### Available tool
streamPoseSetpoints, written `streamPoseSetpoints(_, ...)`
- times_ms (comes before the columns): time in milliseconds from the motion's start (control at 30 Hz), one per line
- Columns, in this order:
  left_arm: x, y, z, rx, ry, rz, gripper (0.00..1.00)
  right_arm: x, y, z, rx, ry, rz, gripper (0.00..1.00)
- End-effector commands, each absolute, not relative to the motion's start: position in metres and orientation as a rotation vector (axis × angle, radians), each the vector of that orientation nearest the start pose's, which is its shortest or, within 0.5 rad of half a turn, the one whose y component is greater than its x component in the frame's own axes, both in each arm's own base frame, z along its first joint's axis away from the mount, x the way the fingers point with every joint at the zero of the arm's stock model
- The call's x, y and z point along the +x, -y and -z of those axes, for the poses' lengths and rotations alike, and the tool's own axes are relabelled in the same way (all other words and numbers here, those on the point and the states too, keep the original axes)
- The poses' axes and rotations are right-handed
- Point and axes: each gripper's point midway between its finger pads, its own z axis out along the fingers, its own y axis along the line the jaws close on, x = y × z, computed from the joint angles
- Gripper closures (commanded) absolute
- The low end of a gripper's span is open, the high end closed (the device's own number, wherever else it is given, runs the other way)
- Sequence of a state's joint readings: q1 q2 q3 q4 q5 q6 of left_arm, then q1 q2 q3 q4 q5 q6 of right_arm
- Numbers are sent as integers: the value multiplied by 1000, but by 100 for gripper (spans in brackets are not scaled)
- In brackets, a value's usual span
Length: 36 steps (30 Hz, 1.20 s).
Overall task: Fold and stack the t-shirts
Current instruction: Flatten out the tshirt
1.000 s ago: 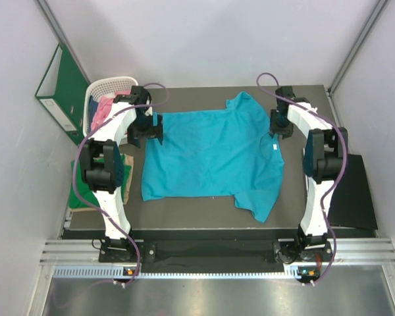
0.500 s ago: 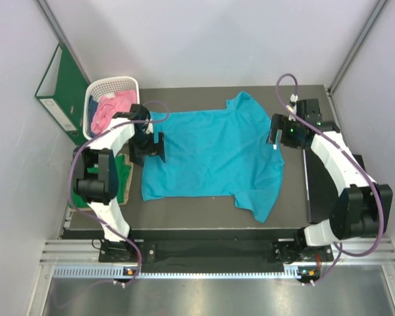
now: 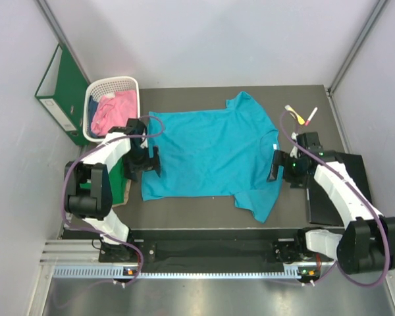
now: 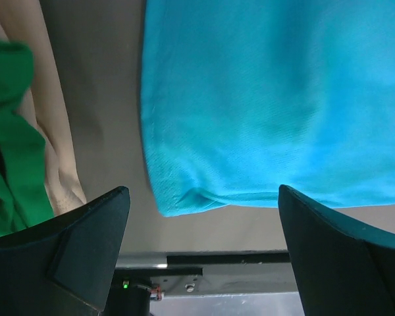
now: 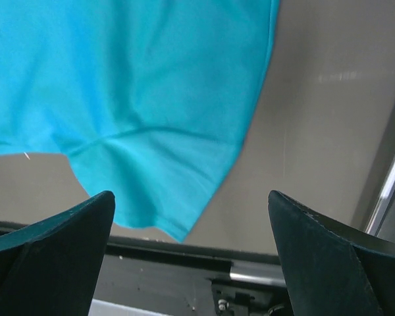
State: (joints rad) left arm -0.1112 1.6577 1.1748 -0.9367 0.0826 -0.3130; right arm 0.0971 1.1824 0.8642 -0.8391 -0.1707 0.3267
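**both claws spread wide and empty at the ends of the teal shirt**

the teal-blue t-shirt (image 3: 210, 151) lies spread flat on the grey table (image 3: 184, 99), hem to the left, collar to the right. one sleeve points to the far edge and the other to the near edge.

the left arm rises from its base, elbow pushed out to the left. its forearm reaches over toward the white basket (image 3: 112, 82), and the wrist bends back toward the near side. the left gripper (image 3: 145, 163) sits at the shirt's hem edge. in the left wrist view its fingers (image 4: 85, 250) stand far apart with nothing between them, and the shirt's near hem corner lies below the gap.

the right arm is folded with its elbow low and far out to the right, forearm running up and inward. the right gripper (image 3: 276, 164) is at the shirt's collar-side edge, just above the near sleeve. its fingers (image 5: 52, 243) are spread just as wide and grip nothing. whether either claw touches the cloth, i cannot tell.

the pink t-shirt (image 3: 108, 112) is bunched in the basket. the green t-shirt (image 4: 6, 131) lies on the table's left part on a beige sheet (image 4: 52, 151). a green binder (image 3: 56, 92) leans on the left wall.
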Motion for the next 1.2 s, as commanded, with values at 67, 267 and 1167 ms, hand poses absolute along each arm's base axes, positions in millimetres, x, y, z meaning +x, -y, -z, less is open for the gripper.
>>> streamPoseSetpoints(67, 248, 48, -56, -351, -3029, 97, 1, 186, -72, -82, 351, -2822, -413, 0)
streamPoseSetpoints(267, 234, 56, -54, -406, -3036, 157, 4, 166, -84, -65, 374, -2892, -449, 5)
streamPoseSetpoints(1167, 245, 76, -44, -451, -3094, 147, 100, 149, -122, 4, 277, -3090, -495, 100)
